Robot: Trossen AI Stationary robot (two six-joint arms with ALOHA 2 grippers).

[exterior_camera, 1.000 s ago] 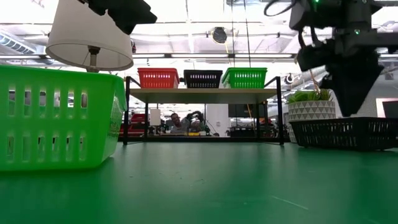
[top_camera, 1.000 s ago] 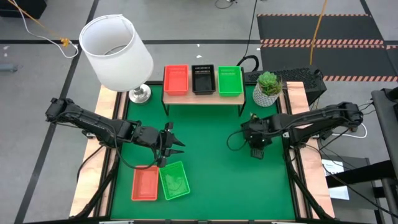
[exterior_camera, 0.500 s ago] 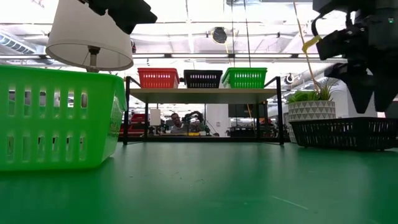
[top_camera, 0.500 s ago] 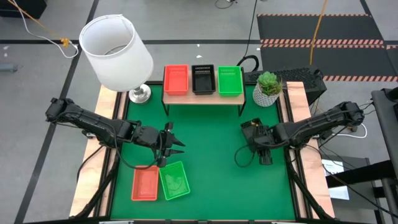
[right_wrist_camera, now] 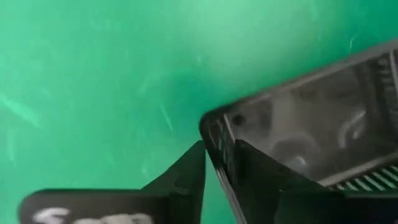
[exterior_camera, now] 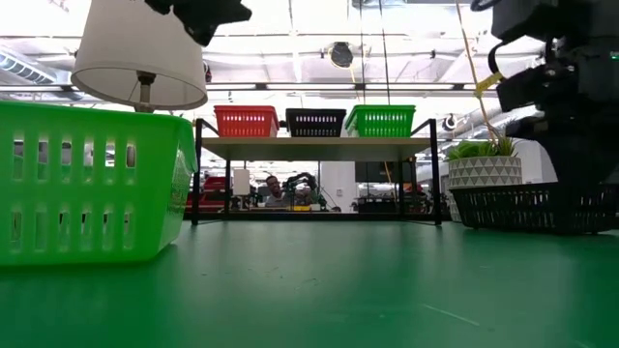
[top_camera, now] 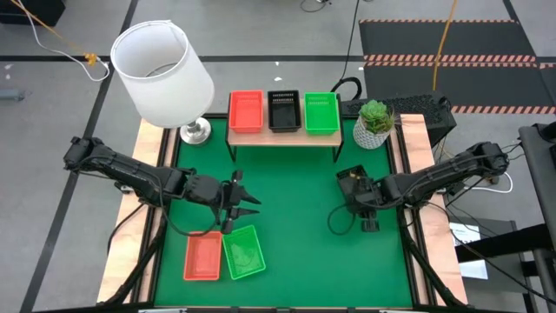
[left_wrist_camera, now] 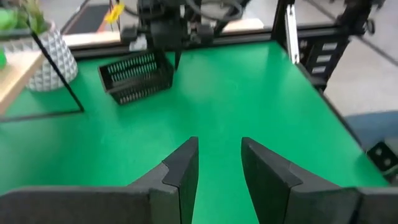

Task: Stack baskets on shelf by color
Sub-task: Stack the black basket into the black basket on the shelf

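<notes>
Three baskets on the shelf (top_camera: 282, 137): orange-red (top_camera: 245, 111), black (top_camera: 283, 110), green (top_camera: 321, 113); another black basket (left_wrist_camera: 136, 76) well right of the shelf, right gripper (right_wrist_camera: 219, 163) straddling its corner wall, fingers closing on the rim; left gripper (left_wrist_camera: 219, 163) apart, empty, just above green basket (top_camera: 243, 252) and orange-red basket (top_camera: 202, 256).

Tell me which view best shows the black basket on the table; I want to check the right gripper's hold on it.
The right wrist view: the right gripper straddles the black basket's wall. The left wrist view shows the whole basket from afar, the low view only its side, and in the high view the arm hides it.
</notes>
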